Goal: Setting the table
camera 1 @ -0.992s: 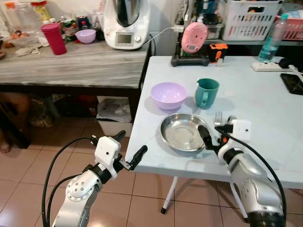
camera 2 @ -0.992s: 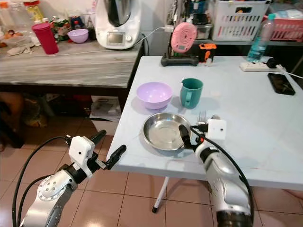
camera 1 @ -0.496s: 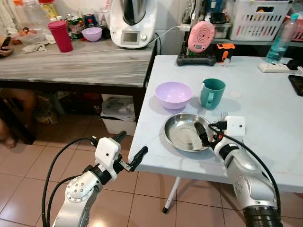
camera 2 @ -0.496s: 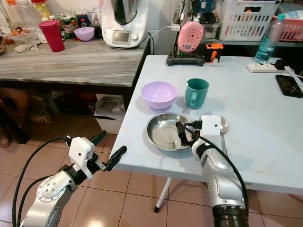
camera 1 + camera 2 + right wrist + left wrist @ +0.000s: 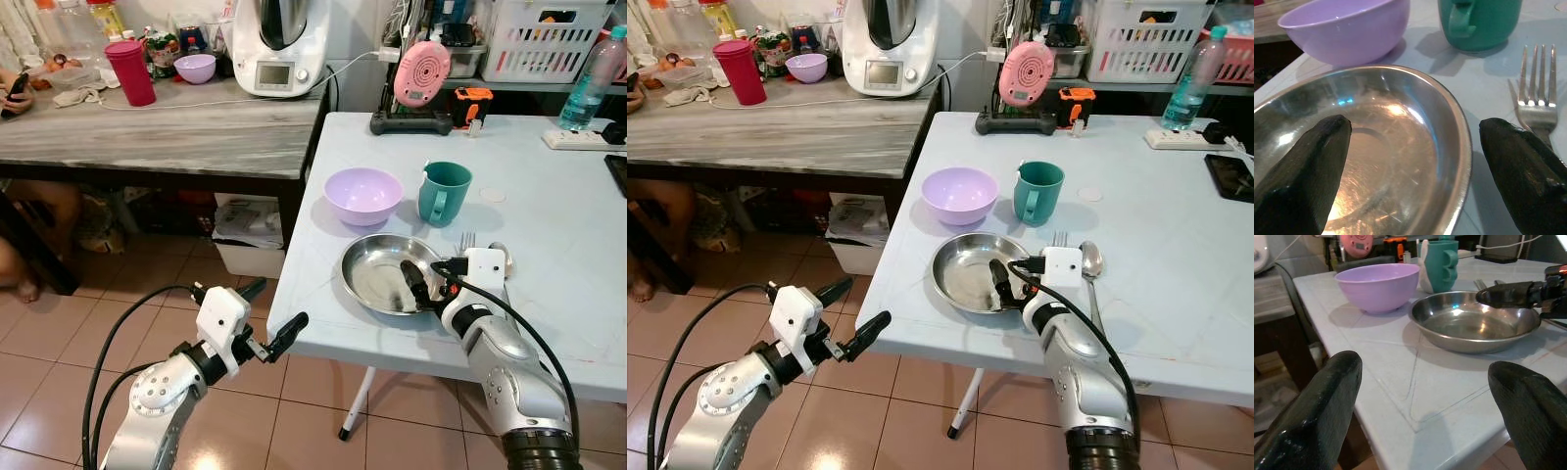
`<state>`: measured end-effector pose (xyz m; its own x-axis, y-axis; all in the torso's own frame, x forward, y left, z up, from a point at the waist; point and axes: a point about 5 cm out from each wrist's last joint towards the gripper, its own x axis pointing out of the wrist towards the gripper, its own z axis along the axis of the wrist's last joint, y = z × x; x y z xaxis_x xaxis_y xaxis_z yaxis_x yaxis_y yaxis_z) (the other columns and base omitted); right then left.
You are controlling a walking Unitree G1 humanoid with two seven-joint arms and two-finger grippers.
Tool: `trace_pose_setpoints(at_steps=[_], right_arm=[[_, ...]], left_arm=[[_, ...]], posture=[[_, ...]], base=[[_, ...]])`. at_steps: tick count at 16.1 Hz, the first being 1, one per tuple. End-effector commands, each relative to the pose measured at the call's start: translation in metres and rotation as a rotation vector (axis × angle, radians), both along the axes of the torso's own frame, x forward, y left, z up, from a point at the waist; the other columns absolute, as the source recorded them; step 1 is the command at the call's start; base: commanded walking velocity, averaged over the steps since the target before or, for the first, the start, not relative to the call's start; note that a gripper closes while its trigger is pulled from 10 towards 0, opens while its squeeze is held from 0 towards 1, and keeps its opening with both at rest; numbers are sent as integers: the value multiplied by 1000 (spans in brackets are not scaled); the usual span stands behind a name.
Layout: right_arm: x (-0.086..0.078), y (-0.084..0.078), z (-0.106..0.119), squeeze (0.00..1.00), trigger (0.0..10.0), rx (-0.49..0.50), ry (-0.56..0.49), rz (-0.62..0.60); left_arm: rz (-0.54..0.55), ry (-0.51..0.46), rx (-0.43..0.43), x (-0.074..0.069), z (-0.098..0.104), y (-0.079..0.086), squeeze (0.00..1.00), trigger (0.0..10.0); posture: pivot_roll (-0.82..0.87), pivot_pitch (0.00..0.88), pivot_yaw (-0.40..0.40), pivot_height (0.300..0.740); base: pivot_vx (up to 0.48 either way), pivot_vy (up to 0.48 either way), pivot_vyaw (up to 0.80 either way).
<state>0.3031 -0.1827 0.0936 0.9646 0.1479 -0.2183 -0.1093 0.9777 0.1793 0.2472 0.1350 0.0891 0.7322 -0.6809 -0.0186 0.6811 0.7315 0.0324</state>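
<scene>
A: What is seen at the left?

B: The left gripper [image 5: 266,318] is held in the air off the near-left corner of the pale blue table [image 5: 549,225], its 2 black fingers spread apart with nothing between them. Behind it, a grey wooden counter [image 5: 167,132] carries a dark pink tumbler [image 5: 130,72] and a white kitchen machine [image 5: 280,44].

A: And on the table?

B: A lilac plastic bowl [image 5: 362,195] is set near the left edge, with a teal mug [image 5: 444,193] just beside it to the right. In front of both, a round stainless steel plate [image 5: 377,274] is placed.

A: Where is the right gripper?

B: The right gripper [image 5: 1415,147] is positioned at the plate's right rim, fingers parted: 1 finger is seen over the plate's inside, the other outside the rim, next to a silver fork [image 5: 1536,93]. Whether the rim is touched cannot be told.

A: Further right?

B: A silver spoon [image 5: 1091,262] is laid just beside the fork.
</scene>
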Motion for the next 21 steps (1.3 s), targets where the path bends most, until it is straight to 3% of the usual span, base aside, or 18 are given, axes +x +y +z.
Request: trace_pose_setpoints(at_steps=[1,2,3,4,5,14,21], right_arm=[[1,-1,-3,0,10000,17,23,-17],[1,-2,-6,0,10000,24,39,-22],[1,0,-10,0,8471,31,69,-11],[1,2,-12,0,3255,34,83,1],[2,4,-13,0,0,29,92,5],[8,6,-14,0,0,22,130,42],[6,2,-20,0,0,44,192,-8]], left_arm=[[-7,10,11,2,2,4,0,10000],[-21,9,13,2,2,3,0,10000],[-50,6,20,1,4,1,0,10000],[-66,7,21,1,5,0,0,10000],[-75,7,24,0,6,0,0,10000],[-136,5,43,0,8,-2,0,10000],[-192,-8,59,-1,6,-4,0,10000]], posture=[[-227,0,59,740],[-226,0,60,740],[-225,0,61,740],[-225,0,61,740],[-225,0,61,740],[-222,0,61,740],[-227,0,61,740]], base=[[0,0,0],[0,0,0],[0,0,0],[0,0,0],[0,0,0],[0,0,0],[0,0,0]])
